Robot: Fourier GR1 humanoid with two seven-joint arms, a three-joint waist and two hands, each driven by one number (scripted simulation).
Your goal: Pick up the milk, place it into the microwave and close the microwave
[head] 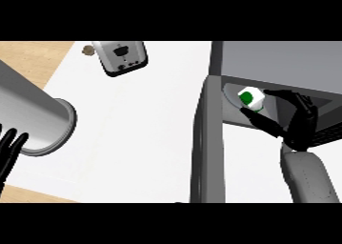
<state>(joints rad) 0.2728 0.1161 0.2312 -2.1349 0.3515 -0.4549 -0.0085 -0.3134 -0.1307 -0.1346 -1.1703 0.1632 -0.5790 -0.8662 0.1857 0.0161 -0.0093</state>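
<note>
Head view, looking steeply down at the white counter (138, 143). The milk (251, 98) is a small white carton with a green patch on its visible face; it sits inside the open cavity of the microwave (286, 62), near the cavity's left side. The carton appears tilted, its top end leaning toward the upper left of the view, with the long axis running from there down toward the lower right; how far it leans cannot be told exactly. The right hand (297, 121) reaches into the cavity, its fingers above and thumb below curled round the carton's right side, holding it. The grey right forearm (310, 178) enters from the lower edge. The microwave door (207, 143) stands open, seen edge-on as a dark grey panel running down the view to the left of the cavity. The left hand (3, 155) rests at the lower left edge, fingers straight and pointing up, holding nothing, just beside a large grey cylinder (29, 114) standing upright. A toaster (120, 57) stands at the counter's far edge.
</note>
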